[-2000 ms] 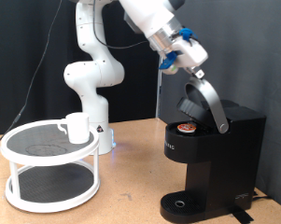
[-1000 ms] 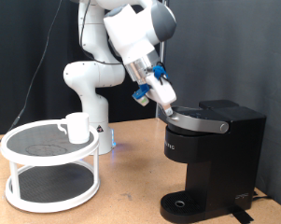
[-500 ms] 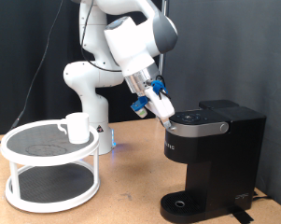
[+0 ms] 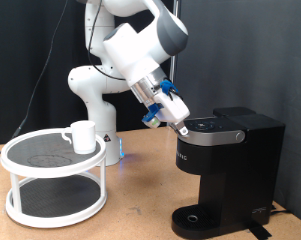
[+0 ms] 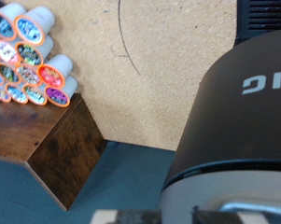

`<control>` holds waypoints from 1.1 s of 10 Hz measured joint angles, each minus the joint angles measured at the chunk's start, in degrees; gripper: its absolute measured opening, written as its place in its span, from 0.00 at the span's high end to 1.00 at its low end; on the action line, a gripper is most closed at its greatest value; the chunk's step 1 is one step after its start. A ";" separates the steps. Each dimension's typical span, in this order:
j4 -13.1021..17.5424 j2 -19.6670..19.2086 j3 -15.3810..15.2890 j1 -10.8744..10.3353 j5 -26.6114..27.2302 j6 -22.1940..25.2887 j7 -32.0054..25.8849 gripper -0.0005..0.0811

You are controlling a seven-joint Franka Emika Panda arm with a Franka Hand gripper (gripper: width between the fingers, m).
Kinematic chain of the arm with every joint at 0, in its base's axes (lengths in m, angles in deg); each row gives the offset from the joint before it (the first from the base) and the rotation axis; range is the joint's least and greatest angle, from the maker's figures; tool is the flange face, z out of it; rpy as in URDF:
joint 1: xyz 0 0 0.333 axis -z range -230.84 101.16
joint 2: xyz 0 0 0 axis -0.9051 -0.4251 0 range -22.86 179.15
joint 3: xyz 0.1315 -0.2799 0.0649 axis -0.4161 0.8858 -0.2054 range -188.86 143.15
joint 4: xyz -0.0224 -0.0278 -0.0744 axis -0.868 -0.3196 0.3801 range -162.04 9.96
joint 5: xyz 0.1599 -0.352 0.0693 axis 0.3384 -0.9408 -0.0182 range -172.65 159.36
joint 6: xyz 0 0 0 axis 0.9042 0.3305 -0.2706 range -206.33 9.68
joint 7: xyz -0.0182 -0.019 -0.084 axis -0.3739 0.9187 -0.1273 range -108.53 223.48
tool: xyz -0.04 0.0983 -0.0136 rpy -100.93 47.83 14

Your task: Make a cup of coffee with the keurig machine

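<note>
The keurig machine [image 4: 228, 168] stands at the exterior view's right with its lid down flat. My gripper [image 4: 180, 123] hangs at the lid's front left edge, fingers pointing down to the right, with nothing seen between them. The cup [image 4: 83, 136], a small white mug, stands on the top tier of the white round rack [image 4: 52, 180] at the exterior view's left, far from the gripper. The right part of the wrist view is filled by the machine's black body [image 5: 238, 117] with white lettering. The gripper's fingers do not show clearly there.
The robot's white base [image 4: 95, 95] stands behind the rack. The wrist view shows a stack of coloured coffee pods [image 5: 26, 56] on a wooden box [image 5: 42, 149] over the tan table [image 5: 149, 75]. The machine's round drip base [image 4: 197, 218] sits low at the front.
Two seconds ago the lid stood open with a pod inside. The gripper pushed it down. The lid is now shut, and the gripper is still at its front edge.
</note>
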 joint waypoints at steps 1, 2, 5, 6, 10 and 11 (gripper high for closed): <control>-0.09 0.15 0.03 0.03 0.75 0.04 -1.38 0.99; -0.25 0.37 0.03 0.15 0.42 0.32 -1.52 0.99; -0.34 1.79 0.52 0.57 0.38 3.23 -1.36 0.99; -0.30 2.78 0.93 0.72 0.42 5.32 -0.70 0.99; -0.05 5.18 2.25 0.91 0.48 12.27 2.28 0.99; -0.19 5.45 3.09 1.08 0.48 15.56 2.26 0.99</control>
